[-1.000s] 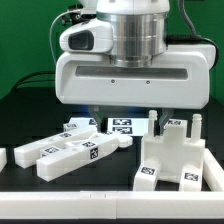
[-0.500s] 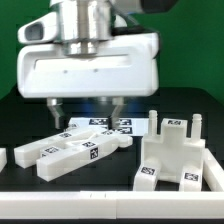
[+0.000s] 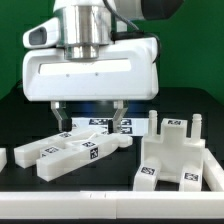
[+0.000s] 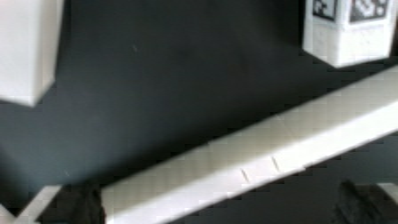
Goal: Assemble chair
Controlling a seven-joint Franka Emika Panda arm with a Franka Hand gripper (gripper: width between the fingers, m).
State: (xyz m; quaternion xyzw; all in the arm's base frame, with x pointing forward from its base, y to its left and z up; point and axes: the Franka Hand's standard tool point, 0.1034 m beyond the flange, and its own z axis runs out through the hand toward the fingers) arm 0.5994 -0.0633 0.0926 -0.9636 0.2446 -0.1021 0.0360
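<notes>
The gripper (image 3: 88, 118) is wide open and holds nothing. It hangs well above the long bar (image 3: 60, 150), which lies flat on the table beside the big slotted block (image 3: 172, 160). The bar runs slantwise below the fingers (image 4: 68, 205), so I judge that closing on it could twist it, or push the neighbouring piece (image 3: 100, 152) lying close beside it.
</notes>
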